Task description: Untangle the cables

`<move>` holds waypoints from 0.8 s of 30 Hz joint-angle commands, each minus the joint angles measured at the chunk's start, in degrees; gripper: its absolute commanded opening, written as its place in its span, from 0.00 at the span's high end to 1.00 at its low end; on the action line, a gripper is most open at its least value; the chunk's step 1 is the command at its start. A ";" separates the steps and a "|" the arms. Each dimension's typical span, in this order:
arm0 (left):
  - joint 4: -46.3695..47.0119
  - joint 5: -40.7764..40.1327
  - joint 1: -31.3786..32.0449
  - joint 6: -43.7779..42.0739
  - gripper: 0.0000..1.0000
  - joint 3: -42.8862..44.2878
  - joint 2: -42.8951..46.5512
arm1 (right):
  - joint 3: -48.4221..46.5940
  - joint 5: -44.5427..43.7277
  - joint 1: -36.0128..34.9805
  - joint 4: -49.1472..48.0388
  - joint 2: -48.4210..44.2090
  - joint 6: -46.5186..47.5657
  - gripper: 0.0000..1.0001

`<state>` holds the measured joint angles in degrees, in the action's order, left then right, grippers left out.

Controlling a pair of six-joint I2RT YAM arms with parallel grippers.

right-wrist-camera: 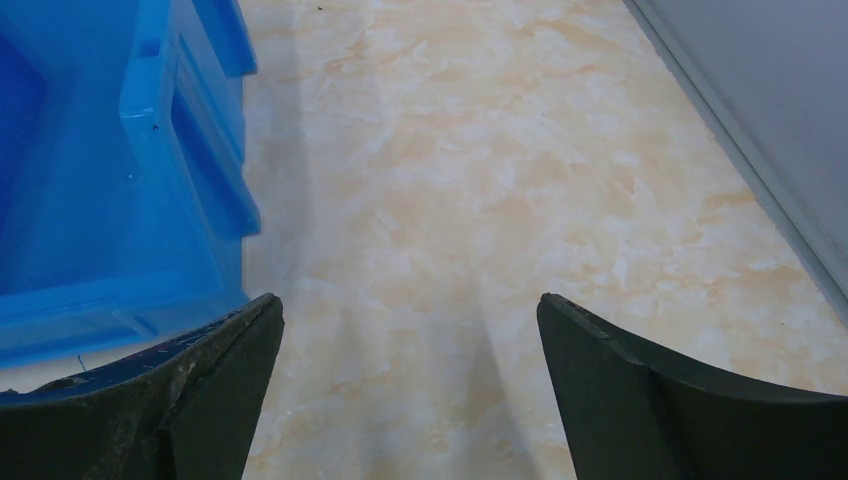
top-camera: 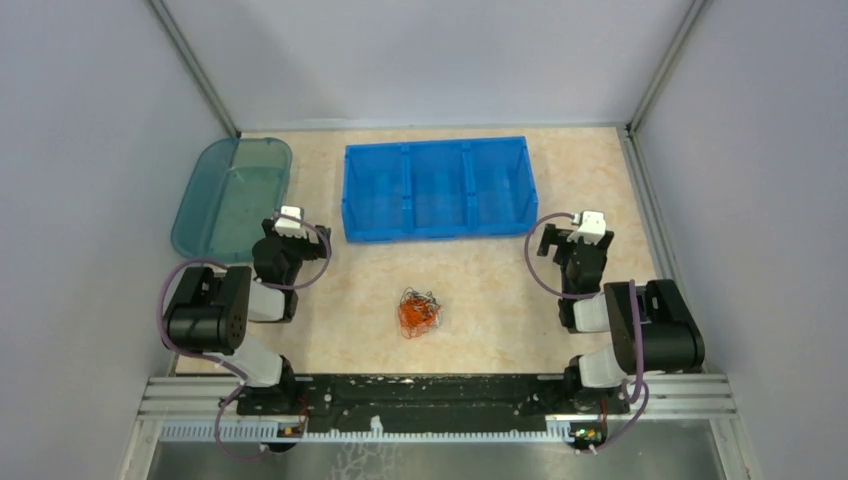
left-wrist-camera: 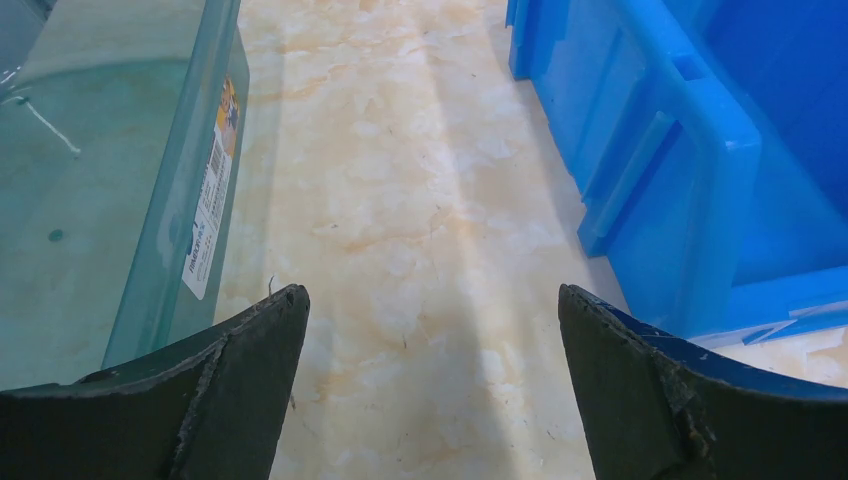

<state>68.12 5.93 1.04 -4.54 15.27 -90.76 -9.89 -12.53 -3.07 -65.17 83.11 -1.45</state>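
Observation:
The cables (top-camera: 418, 312) lie as one small tangled clump of orange-red and black wire on the table, midway between the two arms, seen only in the top view. My left gripper (top-camera: 289, 222) hovers well to the left of the clump, beside the teal bin. In the left wrist view it (left-wrist-camera: 432, 295) is open over bare tabletop. My right gripper (top-camera: 592, 225) is far right of the clump, near the blue bin's right end. It (right-wrist-camera: 410, 300) is open too, with nothing between its fingers.
A blue three-compartment bin (top-camera: 437, 187) stands behind the clump; its side shows in both wrist views (left-wrist-camera: 660, 170) (right-wrist-camera: 120, 200). A translucent teal bin stands at the back left. Grey walls enclose the table, one close on the right (right-wrist-camera: 760, 100).

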 commanded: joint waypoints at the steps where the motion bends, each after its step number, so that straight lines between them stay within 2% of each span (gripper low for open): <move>1: 1.34 -0.32 0.25 -0.15 0.00 -0.29 0.23 | -0.74 0.34 0.35 -3.64 -0.60 0.05 0.01; 13: 1.32 -0.31 0.26 -0.16 0.00 -0.19 0.23 | -0.91 0.22 0.35 -3.49 -0.42 -0.19 0.01; 16: 1.52 -0.22 0.25 -0.14 0.00 -0.39 0.36 | -0.98 -2.38 0.35 -3.07 -1.41 -0.91 0.01; 18: 1.94 0.76 0.28 -0.45 0.00 -0.51 1.11 | -3.70 -3.64 0.26 6.17 -6.71 -1.44 0.01; 20: -2.34 3.20 0.28 -1.24 0.00 0.17 4.27 | -9.22 -6.63 0.26 23.70 -12.21 -5.52 0.01; 22: -9.81 5.45 0.24 -1.34 0.00 1.81 7.75 | -13.75 -10.49 0.26 37.44 -15.36 -10.60 0.01; 24: -20.34 6.65 0.25 -1.14 0.00 5.66 10.29 | -15.71 -9.56 0.26 45.53 -18.82 -13.76 0.01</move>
<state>62.26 8.32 1.04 -4.99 15.53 -85.60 -18.76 -18.22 -3.07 -40.53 71.05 -6.96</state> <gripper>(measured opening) 0.998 0.990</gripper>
